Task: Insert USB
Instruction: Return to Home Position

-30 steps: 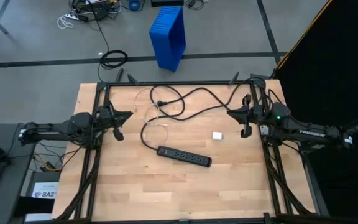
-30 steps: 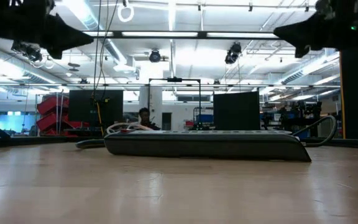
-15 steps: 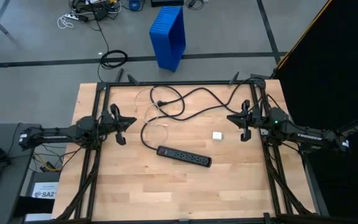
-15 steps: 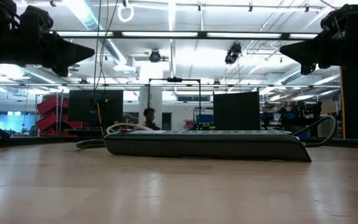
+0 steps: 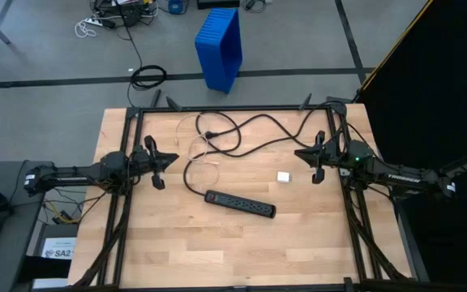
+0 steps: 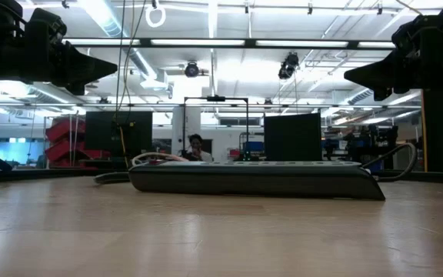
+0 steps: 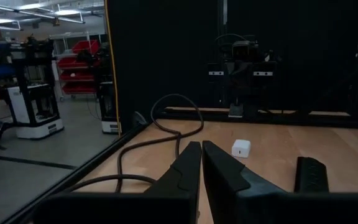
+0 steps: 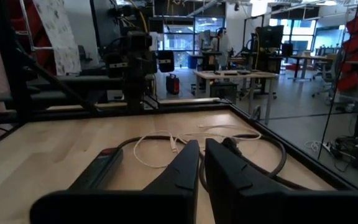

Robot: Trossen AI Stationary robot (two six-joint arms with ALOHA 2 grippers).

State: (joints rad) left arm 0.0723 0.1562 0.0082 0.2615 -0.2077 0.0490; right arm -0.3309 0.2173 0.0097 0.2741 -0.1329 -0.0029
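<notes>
Left tool (image 5: 169, 156): at the left edge of the surface (image 5: 217, 251), raised off it. Fingers are clenched with only a sliver of gap in the left wrist view, and nothing is gripped. Over the last second it has been lowered, as seen in the low view. Hardly any shift is seen from above.

USB cable (image 5: 203, 148): laid in loose loops on the surface, just right of the left tool, beside the coils of the black cord (image 5: 250, 130). The plug end is too small to be picked out for certain. No connection to anything is seen. Not moved in the last second.

Power strip (image 5: 240, 203): laid diagonally mid-surface, near the cable loops but clear of both tools. Not moved.

White adapter (image 5: 284, 176): sat alone between the strip and the right tool, apart from strip and cable.

Right tool (image 5: 300, 153): at the right edge, also raised. Fingers are clenched and empty in the right wrist view. It has been lowered likewise in the low view.

Reading: both arms are judged to be settling into rest. Cable, adapter and strip are all separate, so nothing is inserted now. A fresh insert would need the thin plug to be found and pinched first. The cable is slack and slim, so slipping or dragging the loops is the likely risk.
</notes>
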